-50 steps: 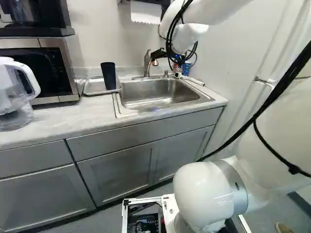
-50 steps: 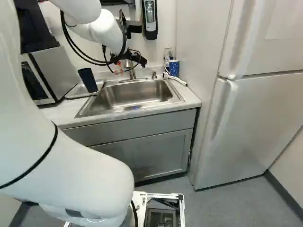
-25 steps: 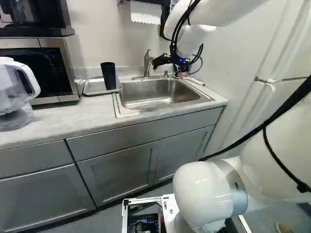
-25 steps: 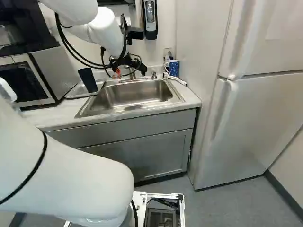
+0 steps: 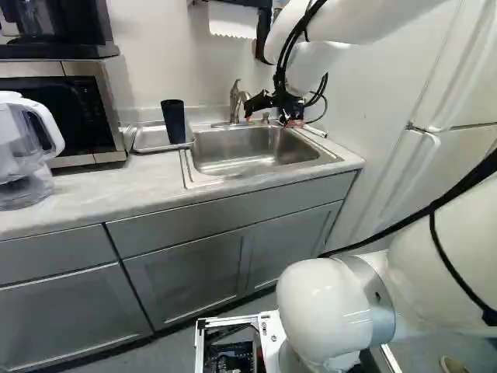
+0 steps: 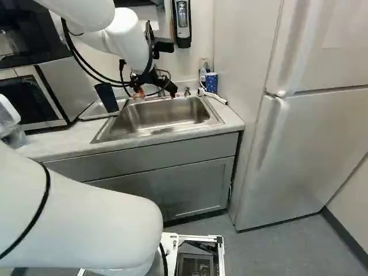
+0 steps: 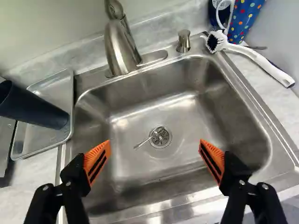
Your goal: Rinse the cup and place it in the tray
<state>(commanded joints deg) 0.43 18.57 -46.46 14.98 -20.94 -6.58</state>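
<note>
the gripper [image 7: 154, 147] hangs spread and empty over the sink [image 7: 187, 109]; sweeping low toward the dark cup [image 7: 39, 109] could snag the faucet [image 7: 120, 49] or topple the cup.

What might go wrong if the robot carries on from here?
The dark cup already stands in the tray, so a careless sideways sweep by the open gripper might knock it over.

The faucet rises from the back rim of the sink; the arm may bump it if it passes too low.

A small utensil lies across the drain, and running water could perhaps shift it.
</note>
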